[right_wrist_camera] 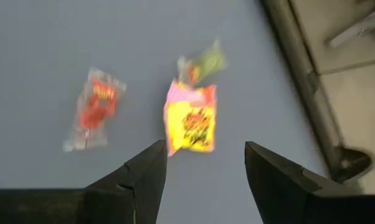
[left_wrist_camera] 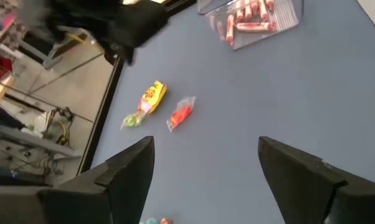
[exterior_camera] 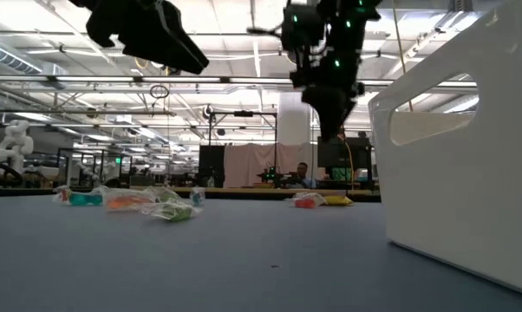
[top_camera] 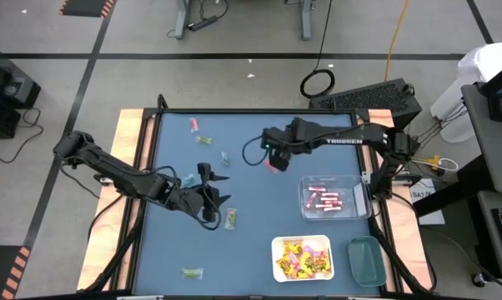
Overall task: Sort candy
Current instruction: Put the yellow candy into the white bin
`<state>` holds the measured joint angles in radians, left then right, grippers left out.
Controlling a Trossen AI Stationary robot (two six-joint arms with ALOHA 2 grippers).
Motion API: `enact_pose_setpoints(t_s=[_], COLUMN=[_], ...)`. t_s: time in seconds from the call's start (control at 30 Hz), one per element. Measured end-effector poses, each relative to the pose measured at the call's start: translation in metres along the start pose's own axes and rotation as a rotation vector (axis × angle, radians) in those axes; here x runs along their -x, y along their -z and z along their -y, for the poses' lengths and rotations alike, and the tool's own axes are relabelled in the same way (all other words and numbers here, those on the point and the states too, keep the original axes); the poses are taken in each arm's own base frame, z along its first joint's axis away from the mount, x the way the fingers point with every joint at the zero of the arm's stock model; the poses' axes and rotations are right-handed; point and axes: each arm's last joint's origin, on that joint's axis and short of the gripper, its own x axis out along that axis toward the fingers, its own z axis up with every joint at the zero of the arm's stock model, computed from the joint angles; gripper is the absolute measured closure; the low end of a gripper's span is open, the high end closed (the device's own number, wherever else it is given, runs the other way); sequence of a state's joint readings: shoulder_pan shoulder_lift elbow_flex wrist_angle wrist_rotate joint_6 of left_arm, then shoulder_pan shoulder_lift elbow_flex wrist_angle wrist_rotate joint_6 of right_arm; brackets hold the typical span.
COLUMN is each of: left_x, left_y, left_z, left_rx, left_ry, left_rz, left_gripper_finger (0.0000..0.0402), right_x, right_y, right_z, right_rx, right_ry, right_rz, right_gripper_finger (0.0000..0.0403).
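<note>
— Looking at the right end effector (right_wrist_camera: 204,152): has it got anything?

— No. Its fingers are half open and empty, hanging well above the surface (top_camera: 259,233). The yellow packet (right_wrist_camera: 190,121) lies flat almost straight under it, a touch ahead of the fingertips and in line with the gap.

— Which way does the packet run?

— Its long side points forward from the wrist, so I'd say the fingers would close across the narrow side. A straight drop looks enough, with little turning.

— Anything crowding it?

— 2 things. A green piece (right_wrist_camera: 206,62) touches its far end, and a red piece (right_wrist_camera: 95,106) lies near one side, apart from it.

— And the other arm?

— The left end effector (left_wrist_camera: 206,143) is open too, holding nothing, over the left middle of the surface. It's well apart from that packet, so the right arm is the nearer.

— Counts?

— 3 trays: 1 clear tray (top_camera: 303,200) with pink sticks (top_camera: 324,200), 1 white tray (top_camera: 275,250) heaped with yellow packets, and 1 green tray (top_camera: 365,260) with nothing in it. Loose sweets: 3 under the right arm, and I make out 6 more scattered on the left half. I can't count the sticks for sure.
</note>
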<state>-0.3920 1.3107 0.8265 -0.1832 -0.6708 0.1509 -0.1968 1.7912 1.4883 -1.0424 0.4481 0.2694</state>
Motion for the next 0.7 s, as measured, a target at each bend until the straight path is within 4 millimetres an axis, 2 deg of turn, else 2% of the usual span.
enact_pose_setpoints(t_s=[0.13,0.3,0.7], left_x=[0.007,0.008,0.008], left_y=[0.002,0.001,0.000], left_z=[-0.005,-0.006,-0.006], left_rx=[0.026,0.038,0.043], left_ry=[0.002,0.007,0.011], left_rz=[-0.011,-0.001,0.003], left_gripper_finger=[0.0112,0.0112,0.0112], right_x=[-0.026,-0.050,-0.079], right_y=[0.017,0.030,0.043], right_z=[-0.008,-0.017,-0.016], right_rx=[-0.008,-0.035,-0.108], right_ry=[-0.020,-0.032,-0.036], right_rz=[-0.049,-0.019,0.024], right_gripper_finger=[0.0199,0.0199,0.0200])
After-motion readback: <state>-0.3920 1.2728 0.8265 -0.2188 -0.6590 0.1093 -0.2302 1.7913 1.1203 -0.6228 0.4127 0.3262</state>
